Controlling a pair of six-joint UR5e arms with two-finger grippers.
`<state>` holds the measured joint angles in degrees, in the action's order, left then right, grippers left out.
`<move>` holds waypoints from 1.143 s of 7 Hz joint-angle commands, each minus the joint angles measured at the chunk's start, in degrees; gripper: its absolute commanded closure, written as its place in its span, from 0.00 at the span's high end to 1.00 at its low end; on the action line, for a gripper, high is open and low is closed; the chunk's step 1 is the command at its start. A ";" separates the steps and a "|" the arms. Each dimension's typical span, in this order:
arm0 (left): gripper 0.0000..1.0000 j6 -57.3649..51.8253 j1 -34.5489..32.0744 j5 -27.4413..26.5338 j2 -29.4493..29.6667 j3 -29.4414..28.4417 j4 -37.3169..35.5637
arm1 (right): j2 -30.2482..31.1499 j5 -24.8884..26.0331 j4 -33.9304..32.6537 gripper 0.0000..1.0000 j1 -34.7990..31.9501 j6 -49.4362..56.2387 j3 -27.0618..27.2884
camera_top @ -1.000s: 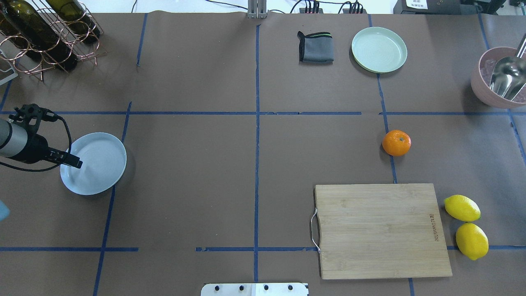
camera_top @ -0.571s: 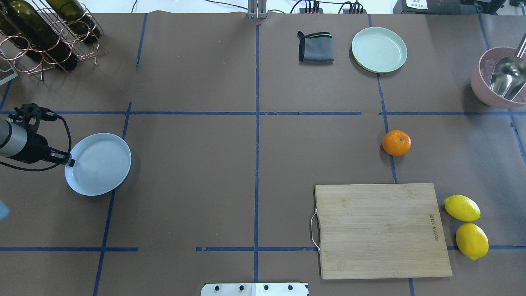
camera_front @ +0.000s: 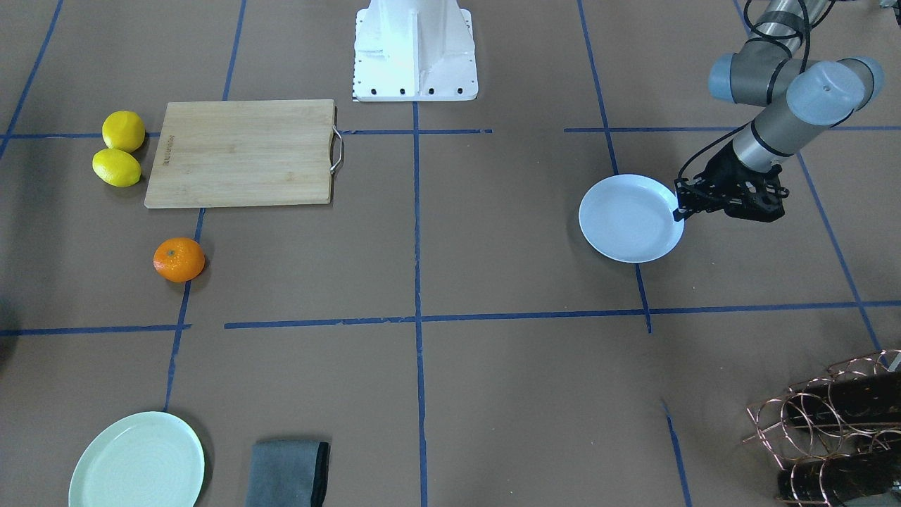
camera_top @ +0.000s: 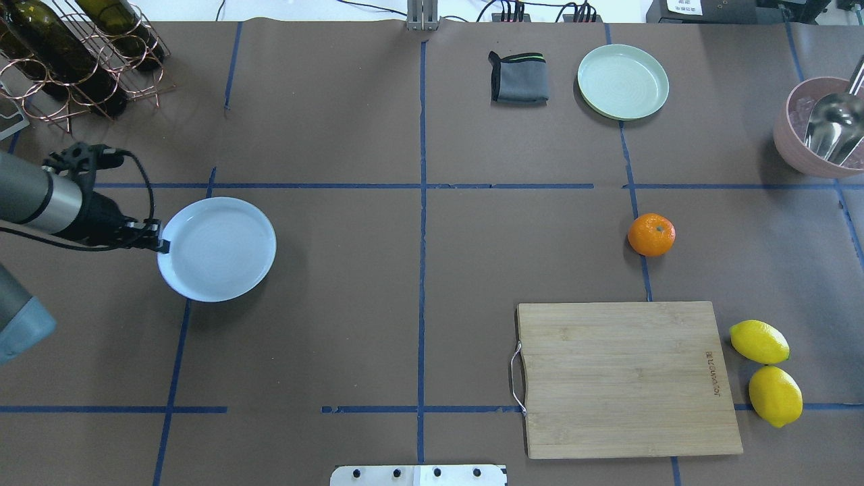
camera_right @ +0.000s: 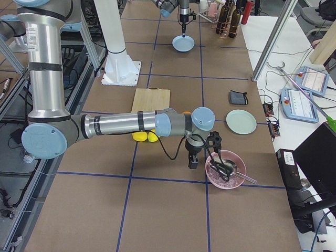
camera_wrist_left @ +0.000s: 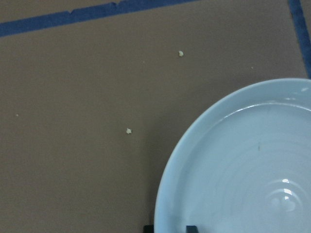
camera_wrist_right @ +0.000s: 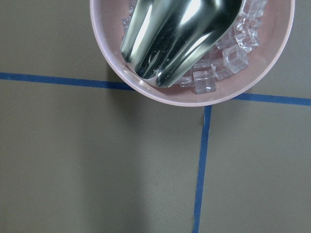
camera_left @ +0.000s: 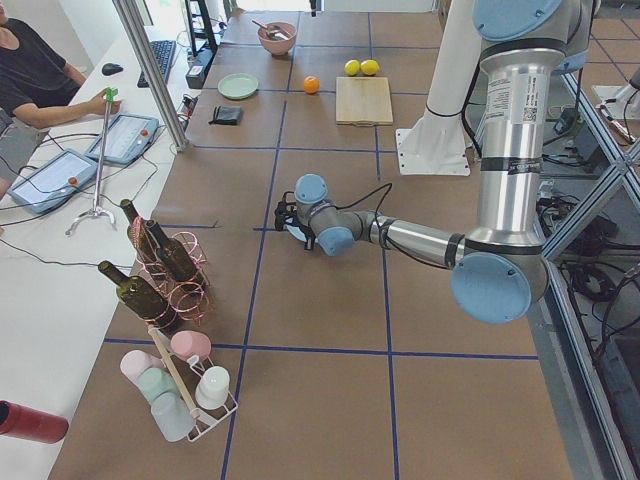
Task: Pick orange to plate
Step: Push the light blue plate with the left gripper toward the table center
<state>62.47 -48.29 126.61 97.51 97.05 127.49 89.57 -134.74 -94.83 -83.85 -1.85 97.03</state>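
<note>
The pale bluish-white plate (camera_top: 217,248) is held just above the left half of the table, in the front-facing view at the right (camera_front: 630,218). My left gripper (camera_top: 160,244) is shut on the plate's left rim. The left wrist view shows its two dark fingertips (camera_wrist_left: 192,228) straddling the rim of the plate (camera_wrist_left: 233,165). The orange (camera_top: 651,234) sits alone on the right half, just beyond the cutting board. My right gripper (camera_right: 193,163) shows only in the right-side view, next to a pink bowl; it is open.
A wooden cutting board (camera_top: 628,378) lies at the front right with two lemons (camera_top: 759,341) beside it. At the far right stand a mint-green plate (camera_top: 623,82), a grey cloth (camera_top: 518,77) and a pink bowl (camera_top: 796,145) with ice and a scoop. A bottle rack (camera_top: 74,54) fills the far left corner.
My left gripper has lifted the plate and carried it to the right and slightly away from the robot. The orange has not moved.
</note>
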 commanded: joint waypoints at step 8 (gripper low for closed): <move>0.00 23.05 18.13 -11.10 25.28 -11.88 -0.32 | 0.78 -4.39 0.26 1.00 0.00 0.09 1.76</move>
<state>85.50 -31.26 117.15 122.63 86.19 125.74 90.32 -138.93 -94.57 -83.87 -1.76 98.46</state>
